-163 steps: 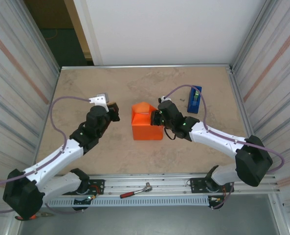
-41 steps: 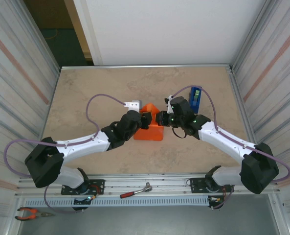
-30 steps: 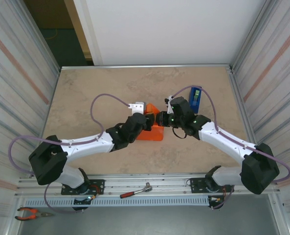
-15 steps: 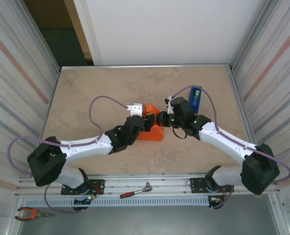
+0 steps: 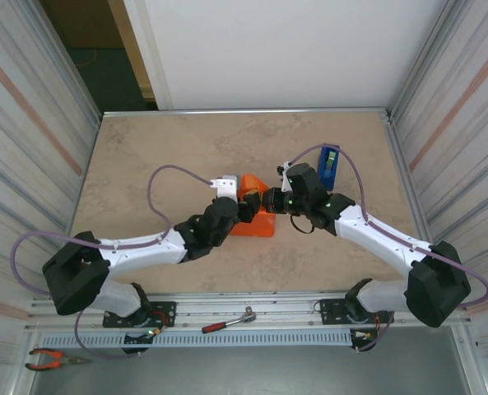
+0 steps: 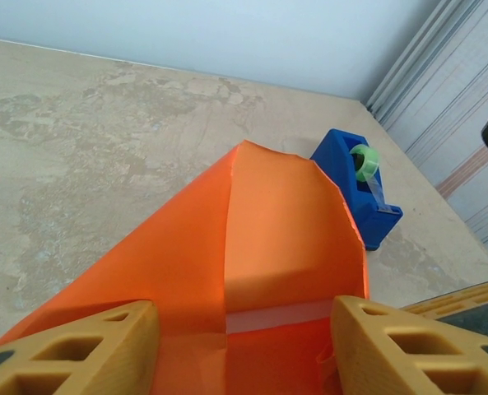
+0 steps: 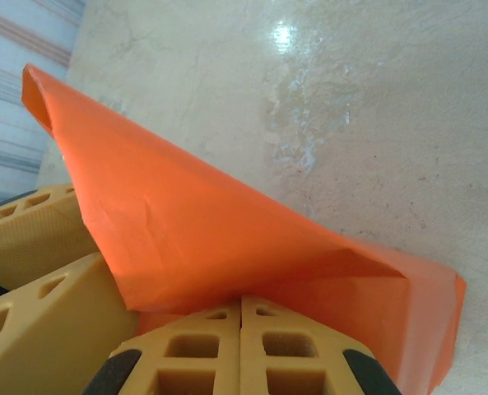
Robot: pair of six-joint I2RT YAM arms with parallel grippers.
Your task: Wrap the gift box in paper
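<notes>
The gift box (image 5: pixel 260 224) sits mid-table as a low orange block with the orange paper (image 6: pixel 268 214) folded over it. One flap of the paper stands up in a peak at the back. A strip of clear tape (image 6: pixel 297 314) crosses the seam. My left gripper (image 6: pixel 244 309) is open, its tan fingers (image 6: pixel 87 346) apart on either side of the papered top. My right gripper (image 7: pixel 241 300) is shut, its tips pressed against the paper (image 7: pixel 194 222) at the box's right side. From above, the left gripper (image 5: pixel 246 206) and right gripper (image 5: pixel 268 200) meet over the box.
A blue tape dispenser (image 5: pixel 327 166) stands right of the box, behind the right arm, also seen past the flap as the dispenser (image 6: pixel 355 185). A ratchet tool (image 5: pixel 227 321) lies on the front rail. Metal walls close in both sides.
The left gripper's jaws have spread wider over the papered box and the wrist has moved in toward it. The right gripper stays shut against the paper.
</notes>
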